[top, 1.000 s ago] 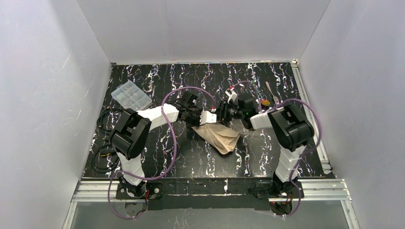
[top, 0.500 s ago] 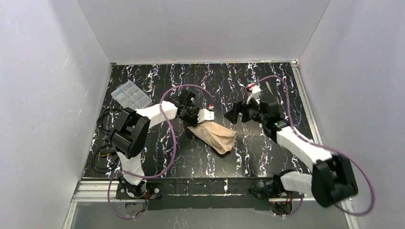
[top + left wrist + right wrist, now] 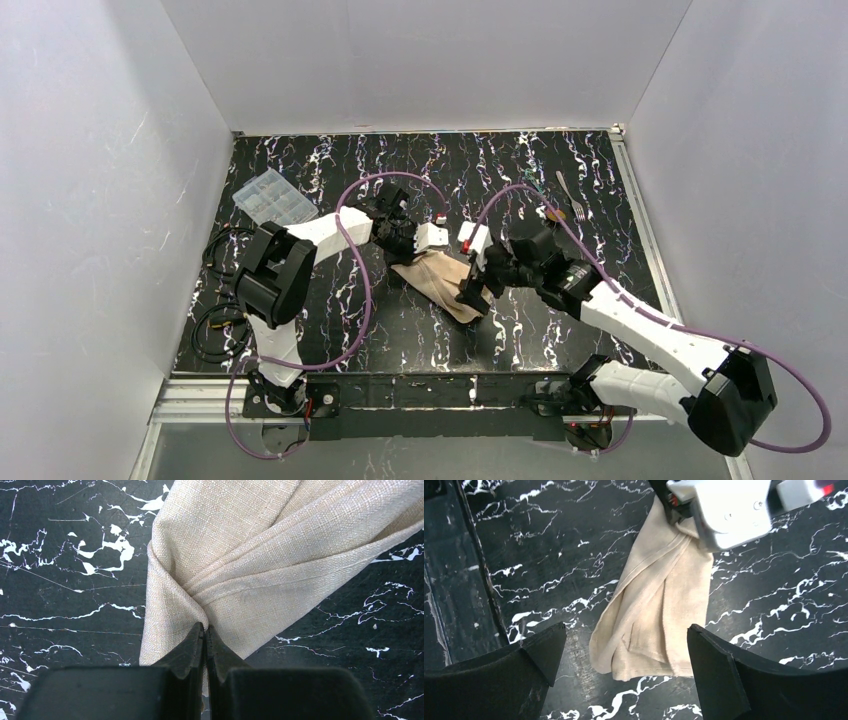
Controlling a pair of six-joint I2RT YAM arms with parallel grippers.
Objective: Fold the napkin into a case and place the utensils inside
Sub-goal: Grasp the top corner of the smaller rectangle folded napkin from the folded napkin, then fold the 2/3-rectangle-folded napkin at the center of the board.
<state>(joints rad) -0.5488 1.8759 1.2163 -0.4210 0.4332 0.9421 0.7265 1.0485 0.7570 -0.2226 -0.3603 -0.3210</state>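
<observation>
One napkin (image 3: 260,555) corner sits pinched in the left gripper (image 3: 205,632), the right gripper (image 3: 624,632) gaping above it

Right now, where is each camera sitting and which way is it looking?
Top external: high behind the arms, looking down on the whole table; left arm and right arm show.
Left wrist: on that wrist, looking down at the napkin pinched in the shut left gripper.
Right wrist: on that wrist, looking down past the open right gripper at the napkin.
Shared: all three see the napkin.
</observation>
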